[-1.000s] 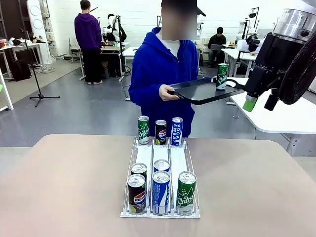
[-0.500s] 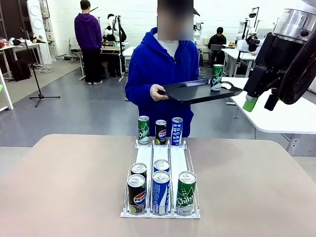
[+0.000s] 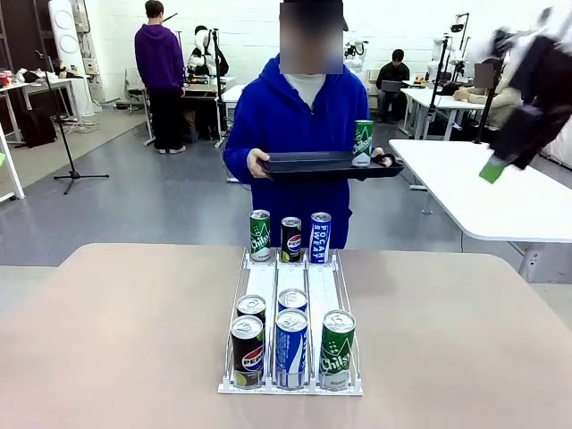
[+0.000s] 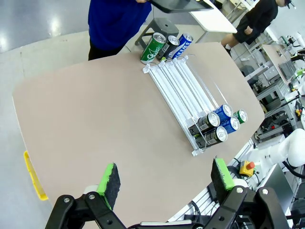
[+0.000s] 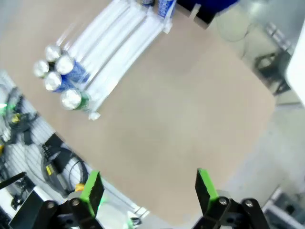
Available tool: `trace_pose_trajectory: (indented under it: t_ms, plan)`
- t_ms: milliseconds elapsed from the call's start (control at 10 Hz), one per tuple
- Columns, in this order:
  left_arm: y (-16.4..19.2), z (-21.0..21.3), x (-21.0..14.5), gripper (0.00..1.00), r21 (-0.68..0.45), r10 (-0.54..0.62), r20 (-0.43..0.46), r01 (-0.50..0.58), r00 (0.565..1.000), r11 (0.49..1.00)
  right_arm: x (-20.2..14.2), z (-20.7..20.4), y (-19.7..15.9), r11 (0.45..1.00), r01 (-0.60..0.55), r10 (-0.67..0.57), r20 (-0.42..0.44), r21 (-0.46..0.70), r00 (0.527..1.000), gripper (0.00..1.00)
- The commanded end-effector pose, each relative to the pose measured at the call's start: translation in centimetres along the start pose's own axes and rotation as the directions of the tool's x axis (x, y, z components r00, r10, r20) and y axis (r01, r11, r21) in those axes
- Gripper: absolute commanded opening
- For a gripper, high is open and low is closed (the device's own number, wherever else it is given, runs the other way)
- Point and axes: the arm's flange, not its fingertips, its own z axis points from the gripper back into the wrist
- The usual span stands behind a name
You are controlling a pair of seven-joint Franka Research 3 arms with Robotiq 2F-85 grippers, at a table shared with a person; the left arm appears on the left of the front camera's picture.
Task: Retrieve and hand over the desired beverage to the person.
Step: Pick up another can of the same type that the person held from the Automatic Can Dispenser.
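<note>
Both claws hang released and empty. The left claw [image 4: 165,176] is high over the counter [image 4: 95,109], and the right claw [image 5: 148,186] has just swung up and away. Below and ahead of them sits the rack [image 4: 181,86] of cans [image 4: 217,126]. Beyond it the person [image 3: 295,125] has turned square-on, holding the tray [image 3: 304,164] level with the green can [image 3: 362,143] upright on it. The handover looks done.

person [image 3: 295,116]: in royal blue | tray [image 3: 304,164]: black | can [image 3: 362,143]: green | table [image 3: 116,340]: beige

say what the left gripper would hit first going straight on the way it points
Probably the bare tabletop, beside the can rack; the left gripper stands open with nothing nearer in its line, though depth is unclear.
</note>
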Motion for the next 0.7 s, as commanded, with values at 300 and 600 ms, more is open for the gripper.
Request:
trace_pose_trajectory:
  t_ms: [300, 600]
  plan:
    - [0.1, 0.0, -0.1, 1.00, -0.018, -0.024, 0.014, 0.024, 1.000, 1.000, -14.1, 2.5, -5.3, 0.998, -0.011, -0.014, 0.396, 0.061, 0.918, 1.00]
    - [0.1, 0.0, -0.1, 1.00, -0.018, -0.024, 0.014, 0.024, 1.000, 1.000, -16.6, 2.7, -7.2, 0.991, 0.002, -0.061, 0.427, 0.136, 0.902, 1.00]
